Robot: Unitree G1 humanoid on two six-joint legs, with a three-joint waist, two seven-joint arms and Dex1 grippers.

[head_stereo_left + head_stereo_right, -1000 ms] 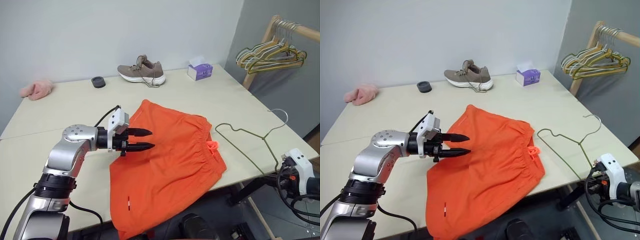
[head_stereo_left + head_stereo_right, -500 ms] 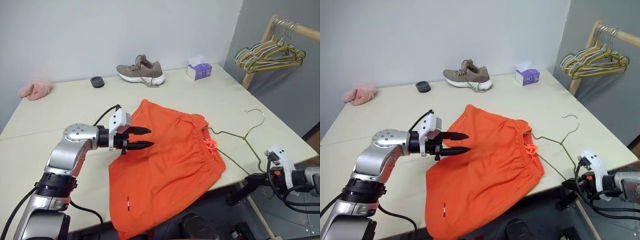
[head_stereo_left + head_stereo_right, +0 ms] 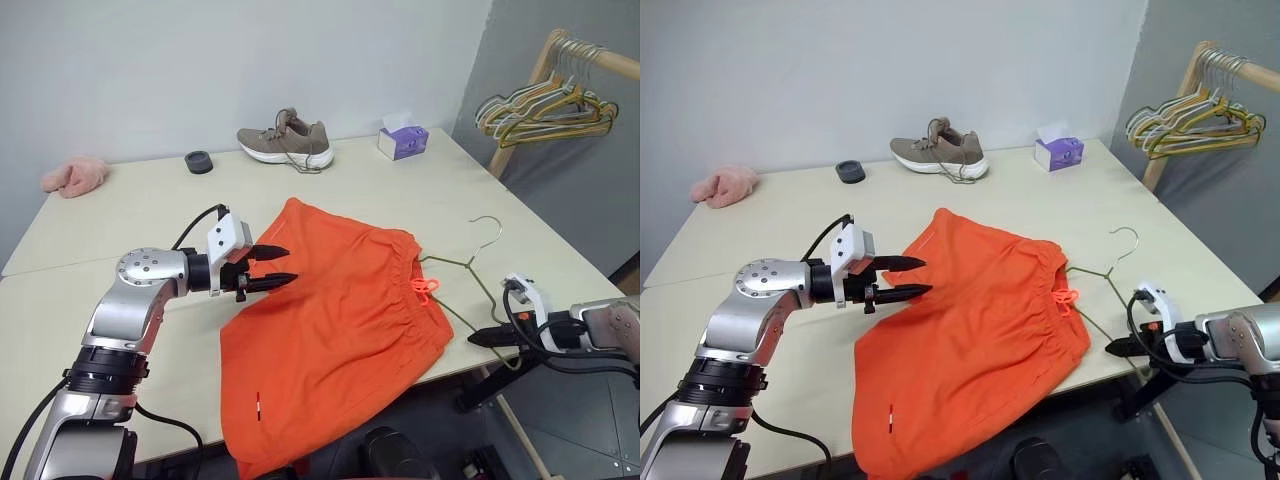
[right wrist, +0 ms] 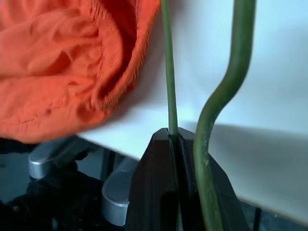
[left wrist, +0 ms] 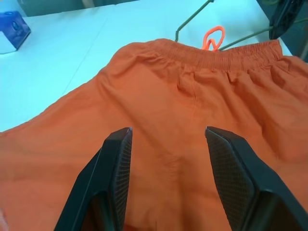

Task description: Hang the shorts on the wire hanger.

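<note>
Bright orange elastic-waisted fabric shorts: flat on the table, hem overhanging its near edge. Left gripper, jaws apart and empty, hovers over their left leg; best lower and pinch the cloth. Right of the shorts' waistband, the right gripper is clamped on the thin olive-green wire hanger, which should be fed in slowly.

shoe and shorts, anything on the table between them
Nothing: bare table lies between the shoe and the shorts, seen in both eye views.

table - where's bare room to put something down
Bare table: the wide strip between the shorts and the back row of pink cloth, black ring, shoe and tissue box. Crowded: front right, around the wire hanger.
</note>
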